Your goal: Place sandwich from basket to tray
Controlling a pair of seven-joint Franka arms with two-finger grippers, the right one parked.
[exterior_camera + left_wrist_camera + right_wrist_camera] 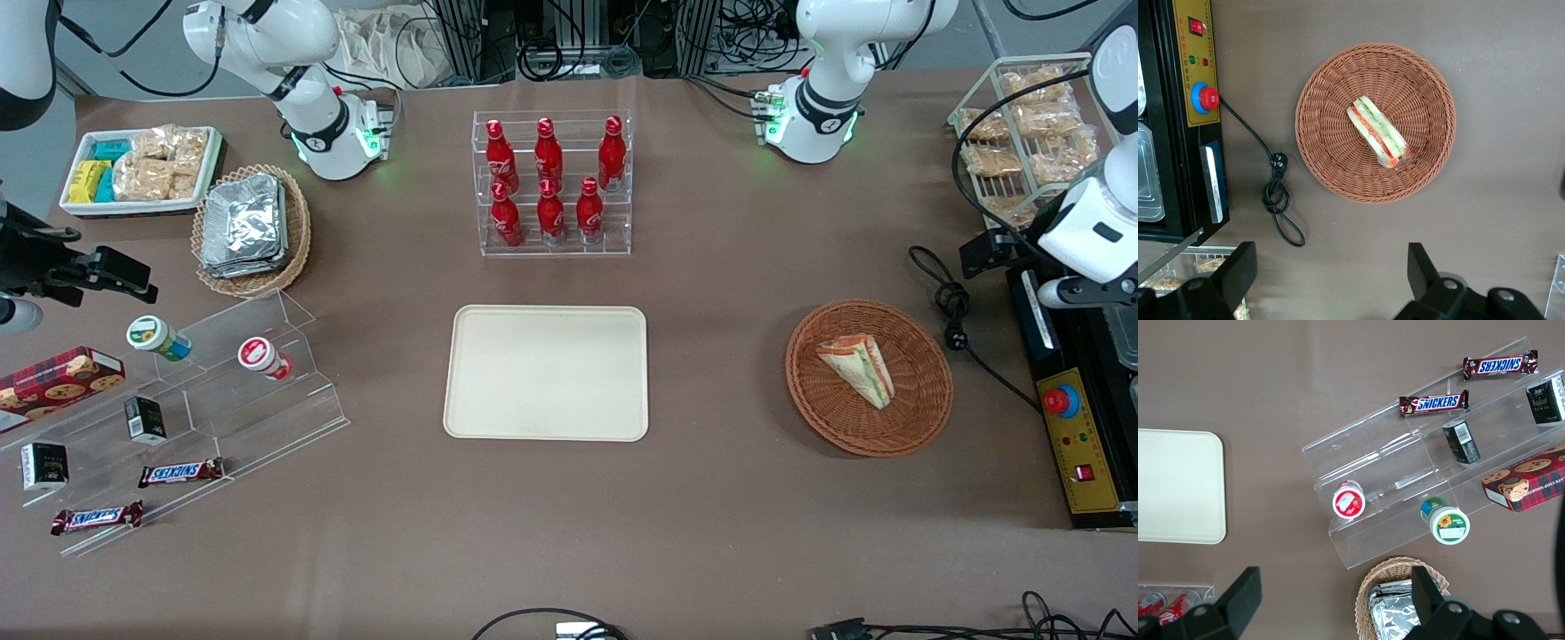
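The small triangular sandwich (857, 366) of pale bread, with green and orange-red filling showing along its cut edge, lies on its side in the round, reddish-brown woven wicker basket (916, 418), roughly at the middle. From the wrist camera the sandwich (1378, 132) seems to be in a clear wrap, though that is hard to make out. The basket (1331, 100) sits on the brown table toward the working arm's end. Well apart from it, mid-table, lies the flat cream-beige rectangular plastic tray (546, 372) with rounded corners, nothing on it.

The left arm's gripper (1328, 277) hangs high above the table just beside the basket, touching nothing. Its two black fingers (1238, 272) are spread wide with only bare table between them.

Near the basket, a black cable (1275, 193) lies coiled on the table, running to a black-and-yellow control box (1195, 67) with a red button.
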